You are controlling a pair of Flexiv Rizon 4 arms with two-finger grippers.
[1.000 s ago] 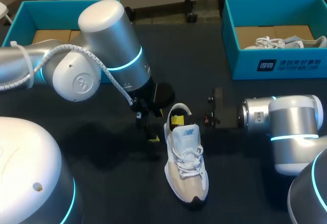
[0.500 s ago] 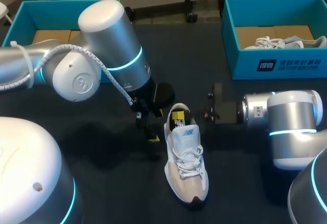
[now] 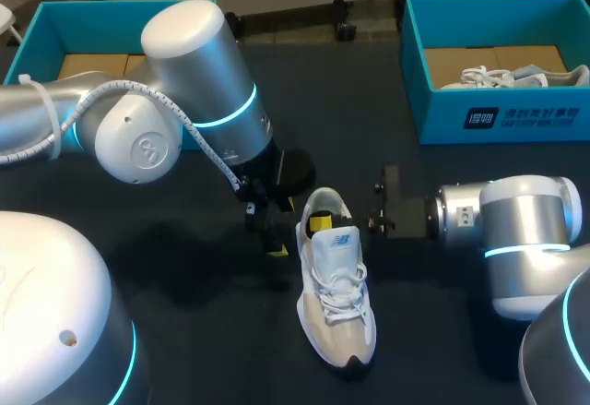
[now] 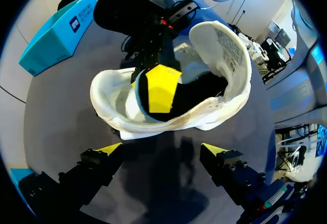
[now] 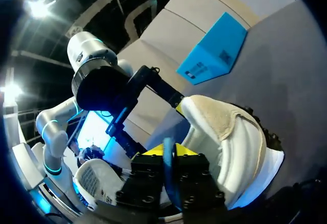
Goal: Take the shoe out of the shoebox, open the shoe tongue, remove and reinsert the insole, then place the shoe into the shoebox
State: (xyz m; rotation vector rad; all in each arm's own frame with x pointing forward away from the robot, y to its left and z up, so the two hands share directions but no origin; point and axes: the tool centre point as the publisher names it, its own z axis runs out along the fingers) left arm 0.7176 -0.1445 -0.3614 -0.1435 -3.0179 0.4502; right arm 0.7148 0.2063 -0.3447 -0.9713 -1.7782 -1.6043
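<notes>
Moved: right gripper [image 3: 319,221], deeper into heel opening.
Look: shoe [image 3: 336,303] white-beige, laced, tongue lifted.
Right jaws: pinched on pale insole [image 5: 168,150].
Left: left gripper [image 4: 162,150] spread wide, empty.

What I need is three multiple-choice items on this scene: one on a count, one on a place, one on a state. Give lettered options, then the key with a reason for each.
1. How many teal shoeboxes stand on the table?
A three. B one. C two.

2. Where is the shoe ahead of the left jaws?
A inside a box. B on the table. C lifted clear of the table.

3. How do the left jaws stand?
A open, holding nothing. B shut on the shoe's heel. C shut on a lace.

Key:
1 C, the head view shows one box at each far corner.
2 B, its sole rests on the dark top in the head view.
3 A, the left wrist view shows them apart with bare table between them and the shoe ahead.
</notes>
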